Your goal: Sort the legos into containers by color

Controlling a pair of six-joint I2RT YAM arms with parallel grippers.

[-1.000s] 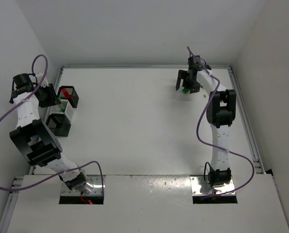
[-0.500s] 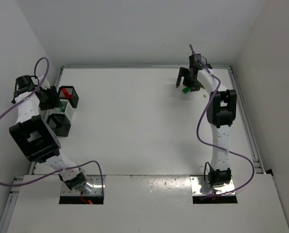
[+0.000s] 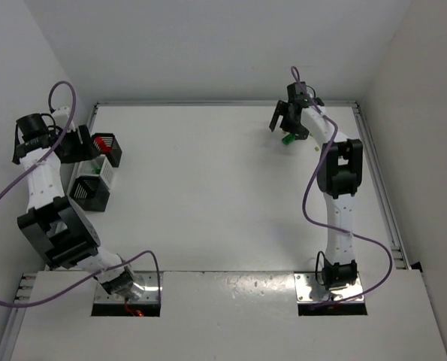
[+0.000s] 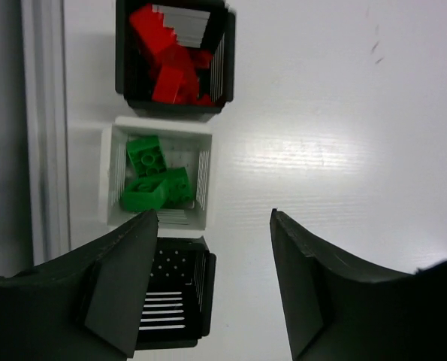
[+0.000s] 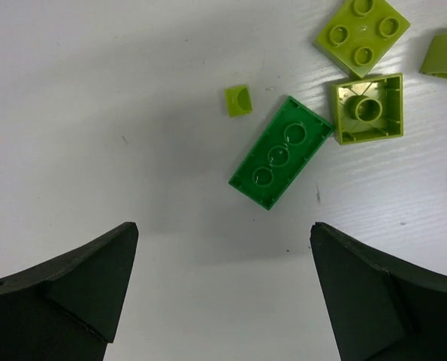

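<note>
Left tool (image 4: 214, 219) hangs spread apart, empty, over a white slatted plastic bin (image 4: 163, 126); right tool (image 5: 223, 229), spread wide, over 1 green rectangular plastic brick (image 5: 281, 151).

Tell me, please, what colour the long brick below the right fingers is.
The long brick is dark green, clearest in the right wrist view.

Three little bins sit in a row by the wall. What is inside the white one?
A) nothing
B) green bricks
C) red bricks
B: the left wrist view shows green bricks lying in the white bin, and the red bricks in the black bin beside it.
</note>
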